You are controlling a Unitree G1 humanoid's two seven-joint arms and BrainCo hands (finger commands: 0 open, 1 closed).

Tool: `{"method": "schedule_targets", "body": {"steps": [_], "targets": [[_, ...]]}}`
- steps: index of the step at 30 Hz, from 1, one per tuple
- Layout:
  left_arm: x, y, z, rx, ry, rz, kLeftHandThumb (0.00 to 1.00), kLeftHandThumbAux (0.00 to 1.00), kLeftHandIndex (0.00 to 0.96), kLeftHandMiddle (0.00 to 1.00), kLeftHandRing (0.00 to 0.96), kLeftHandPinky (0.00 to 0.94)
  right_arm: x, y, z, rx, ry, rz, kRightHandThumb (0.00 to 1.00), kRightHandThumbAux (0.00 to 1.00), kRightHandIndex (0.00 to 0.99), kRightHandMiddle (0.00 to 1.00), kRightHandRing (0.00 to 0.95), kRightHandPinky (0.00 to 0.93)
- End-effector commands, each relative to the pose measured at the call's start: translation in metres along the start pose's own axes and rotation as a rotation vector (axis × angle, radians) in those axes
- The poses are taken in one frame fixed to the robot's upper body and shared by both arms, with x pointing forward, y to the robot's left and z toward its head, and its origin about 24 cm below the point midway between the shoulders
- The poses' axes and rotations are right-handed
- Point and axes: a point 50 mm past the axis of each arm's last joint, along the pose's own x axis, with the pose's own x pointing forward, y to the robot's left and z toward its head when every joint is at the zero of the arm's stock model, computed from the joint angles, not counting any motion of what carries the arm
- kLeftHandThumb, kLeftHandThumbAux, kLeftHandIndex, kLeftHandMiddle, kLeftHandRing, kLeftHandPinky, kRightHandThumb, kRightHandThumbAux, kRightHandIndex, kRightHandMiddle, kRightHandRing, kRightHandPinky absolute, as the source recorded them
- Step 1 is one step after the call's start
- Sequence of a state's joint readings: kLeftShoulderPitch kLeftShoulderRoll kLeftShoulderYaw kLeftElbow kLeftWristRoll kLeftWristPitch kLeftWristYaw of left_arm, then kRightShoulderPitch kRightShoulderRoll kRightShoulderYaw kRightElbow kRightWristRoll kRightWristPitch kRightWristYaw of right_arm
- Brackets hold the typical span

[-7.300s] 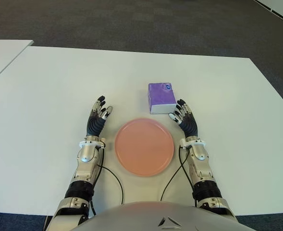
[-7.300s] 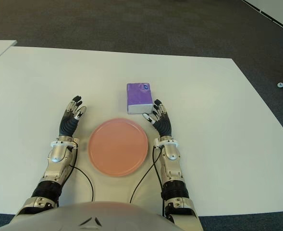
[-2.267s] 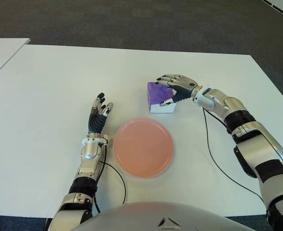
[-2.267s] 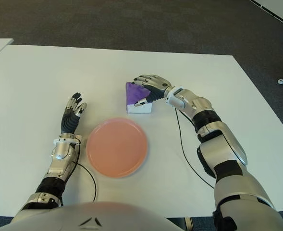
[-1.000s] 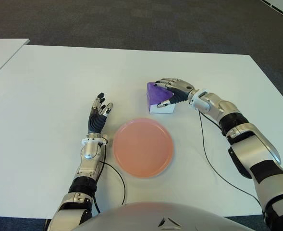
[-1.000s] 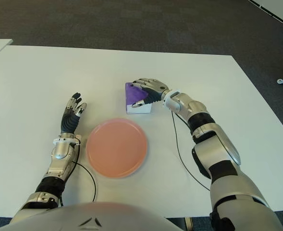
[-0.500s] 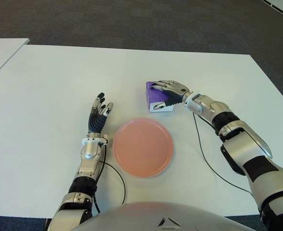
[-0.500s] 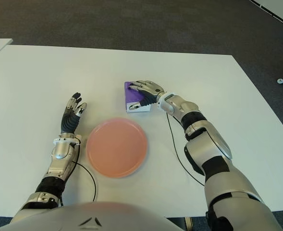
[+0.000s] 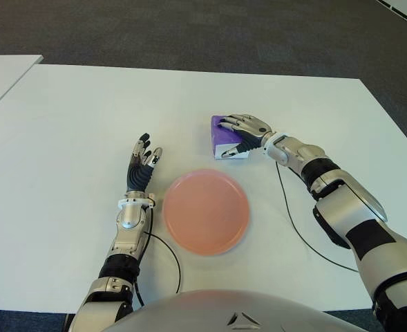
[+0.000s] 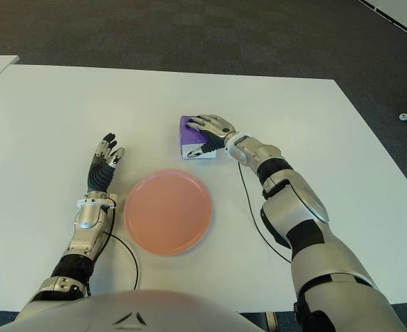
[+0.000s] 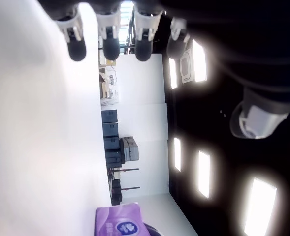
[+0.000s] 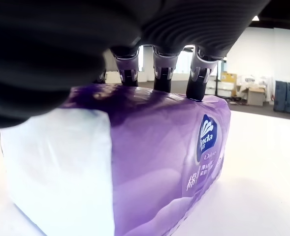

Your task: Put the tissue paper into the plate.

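Tissue paper point(image 9: 224, 134), a purple pack with a white end face, lies on the white counter point(image 9: 65, 117) just beyond the far right rim of the pink plate point(image 9: 205, 211), close to it but apart. The right robot hand point(image 9: 243, 133) is laid over the pack's top, arm stretched forward across the counter from the right of the plate, wrist low, with the fingers point(image 12: 162, 69) draped across the upper face and the thumb against the white end nearest the plate, but the hand is open, not closed around the pack. The pack sits flat on the counter. The right wrist view shows what the eye views cannot: three fingertips pressing down on the far top edge of the purple wrapper, a logo on the side, and the white end face up close. The left robot hand point(image 9: 142, 169) shows just left of the plate, palm-side fingers extended and slightly spread, holding nothing; its wrist view shows the straight fingertips point(image 11: 110, 46) in a row above the counter and, farther off, the purple pack seen side-on.
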State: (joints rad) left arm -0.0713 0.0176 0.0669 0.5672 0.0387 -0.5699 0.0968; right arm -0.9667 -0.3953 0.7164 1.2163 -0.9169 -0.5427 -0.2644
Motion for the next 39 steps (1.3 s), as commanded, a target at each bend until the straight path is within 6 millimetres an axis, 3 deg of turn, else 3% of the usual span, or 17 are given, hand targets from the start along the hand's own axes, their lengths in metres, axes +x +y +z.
{"method": "schedule_targets", "body": {"steps": [1,28,32,39], "targets": [[-0.019,0.001,-0.022,0.014,0.124,0.013,0.0,0.449,0.0,0.0,0.0,0.0,-0.002,0.01,-0.001,-0.008,0.016,0.059,0.293,0.286,0.0,0.0,0.0,0.0],[-0.024,0.001,-0.022,0.023,0.143,0.038,0.0,0.444,0.0,0.0,0.0,0.0,-0.008,0.026,-0.002,0.021,0.047,0.093,0.303,0.309,0.0,0.0,0.0,0.0],[-0.024,0.002,-0.022,0.026,0.151,0.043,0.0,0.44,0.0,0.0,0.0,0.0,-0.008,0.038,0.005,0.002,0.046,0.103,0.331,0.316,0.0,0.0,0.0,0.0],[-0.025,0.003,-0.022,0.028,0.156,0.049,0.0,0.442,0.0,0.0,0.0,0.0,-0.015,0.086,0.032,-0.065,0.051,0.147,0.418,0.314,0.0,0.003,0.0,0.0]]}}
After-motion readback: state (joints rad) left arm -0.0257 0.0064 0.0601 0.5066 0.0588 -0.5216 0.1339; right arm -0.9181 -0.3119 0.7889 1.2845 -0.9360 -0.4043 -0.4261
